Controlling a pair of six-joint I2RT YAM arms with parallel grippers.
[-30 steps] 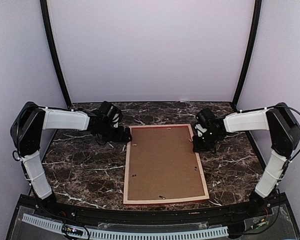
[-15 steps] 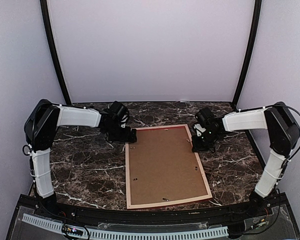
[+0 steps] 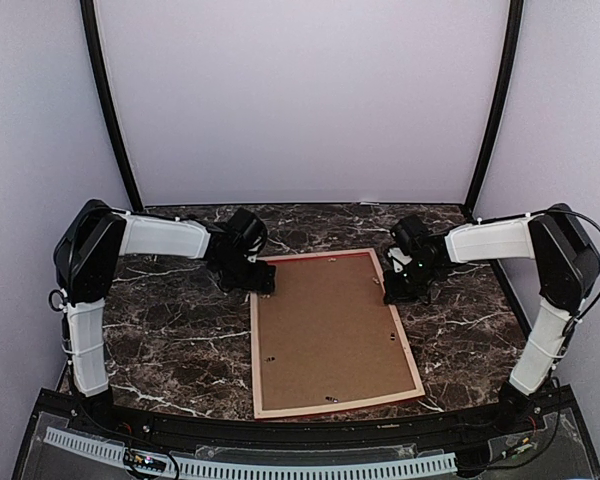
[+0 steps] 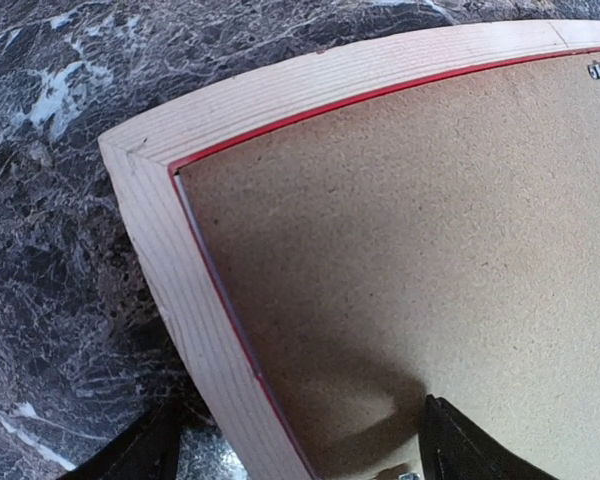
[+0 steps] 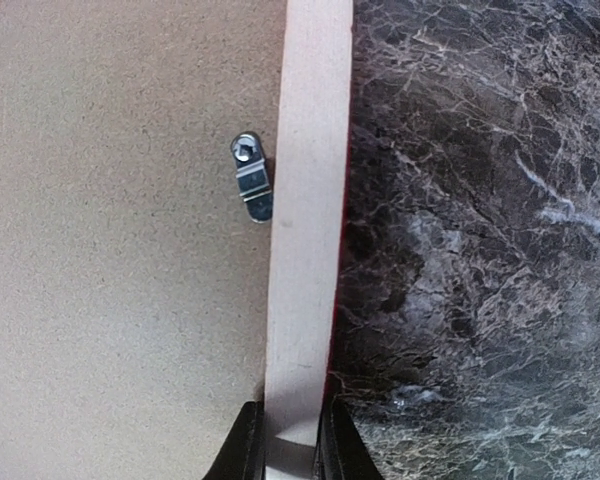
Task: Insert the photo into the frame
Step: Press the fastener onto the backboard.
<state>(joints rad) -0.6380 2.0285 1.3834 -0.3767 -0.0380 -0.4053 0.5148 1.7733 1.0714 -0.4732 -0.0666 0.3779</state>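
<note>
Item: the frame, one piece, lying flat on the dark marble surface between the two arms. The back is uppermost and pale wood rails show. The red face is turned down and out of sight, apart from a thin red line along the inner edge of the rail and at the far rail. The long axis runs from the near edge toward the far wall, set slightly askew, with the short rails at the near and far ends. The opening is filled by a plain brown backing board. Whatever lies beneath the board is hidden, and whether the photo is there cannot be told. The small metal clips on the board show only as small specks from above. One clip is plain in the right wrist view, just beside the right rail and lying along it. The left hand is at the far-left corner. Its fingers are cut off by the lower edge of the wrist view. They stand spread, one over the marble and one over the board, with the left rail between them. The right hand is on the right long rail toward the far end. Its fingertips are pressed against both sides of that rail, pinching it, and only the tips are in view.
</note>
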